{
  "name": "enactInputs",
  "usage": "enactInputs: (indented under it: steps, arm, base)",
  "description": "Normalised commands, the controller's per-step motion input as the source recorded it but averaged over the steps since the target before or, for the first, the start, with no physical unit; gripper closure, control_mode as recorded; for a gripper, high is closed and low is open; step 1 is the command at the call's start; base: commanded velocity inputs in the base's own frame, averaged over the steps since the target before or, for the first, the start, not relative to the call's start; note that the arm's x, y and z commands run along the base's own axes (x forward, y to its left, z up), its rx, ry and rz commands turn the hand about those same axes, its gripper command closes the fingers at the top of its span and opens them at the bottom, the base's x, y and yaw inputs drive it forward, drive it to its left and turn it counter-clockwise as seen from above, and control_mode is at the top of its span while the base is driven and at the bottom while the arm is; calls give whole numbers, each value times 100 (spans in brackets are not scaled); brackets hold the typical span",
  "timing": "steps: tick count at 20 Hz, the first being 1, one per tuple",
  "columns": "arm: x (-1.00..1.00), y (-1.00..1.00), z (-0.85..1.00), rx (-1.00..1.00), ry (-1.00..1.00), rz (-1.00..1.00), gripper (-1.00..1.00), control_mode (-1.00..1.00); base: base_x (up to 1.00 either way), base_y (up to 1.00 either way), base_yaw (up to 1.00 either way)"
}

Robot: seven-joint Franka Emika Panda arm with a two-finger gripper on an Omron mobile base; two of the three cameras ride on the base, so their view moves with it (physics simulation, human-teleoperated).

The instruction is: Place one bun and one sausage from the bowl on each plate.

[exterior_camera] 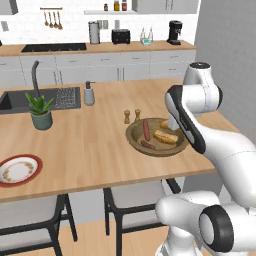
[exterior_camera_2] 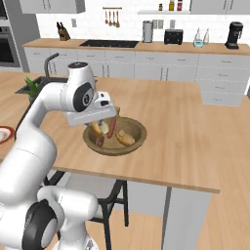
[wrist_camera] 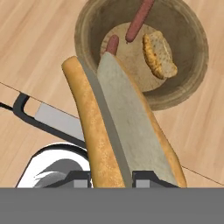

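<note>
Holding a bun between my jaws, I have it lifted clear above the bowl, closed in tight on one end of it so the long split loaf hangs out ahead of my fingertips. From the right base view my gripper sits just over the bowl's near rim. The bun looks light and soft; I judge it will crush or tear if squeezed harder, and held by its end it may sag or swing, so a grip nearer its middle would be steadier. Left in the bowl are a second bun and two sausages, smooth and likely to roll. One red-rimmed plate lies well apart, at the far left of the desk.
</note>
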Motion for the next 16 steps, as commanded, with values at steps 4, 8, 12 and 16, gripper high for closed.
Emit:
enactInputs:
  steps: [4,8,12,16]
  arm:
    - [0,0,0,0,0,0,100,-100]
    - [0,0,0,0,0,0,100,-100]
    - [0,0,0,0,0,0,100,-100]
    - [0,0,0,0,0,0,100,100]
  base:
    - [0,0,0]
    - [0,0,0]
    - [0,0,0]
    - [0,0,0]
